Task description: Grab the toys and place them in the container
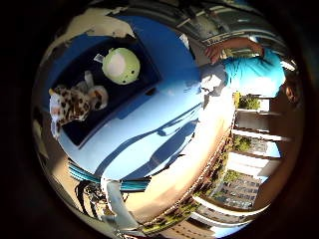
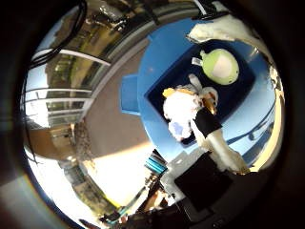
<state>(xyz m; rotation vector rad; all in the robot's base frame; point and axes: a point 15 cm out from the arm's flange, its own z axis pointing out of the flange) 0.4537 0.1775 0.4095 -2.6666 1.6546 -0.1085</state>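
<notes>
Outdoors, a blue tabletop (image 1: 149, 124) carries a dark bin (image 1: 144, 74) with a green plush (image 1: 121, 65) and a spotted plush (image 1: 75, 102) lying side by side inside. White parts of the robot hand (image 2: 224, 148) reach toward the bin; whether its fingers are curled I cannot tell. Both toys seem already in, so the sound move is probably to rise straight clear without snagging them.
</notes>
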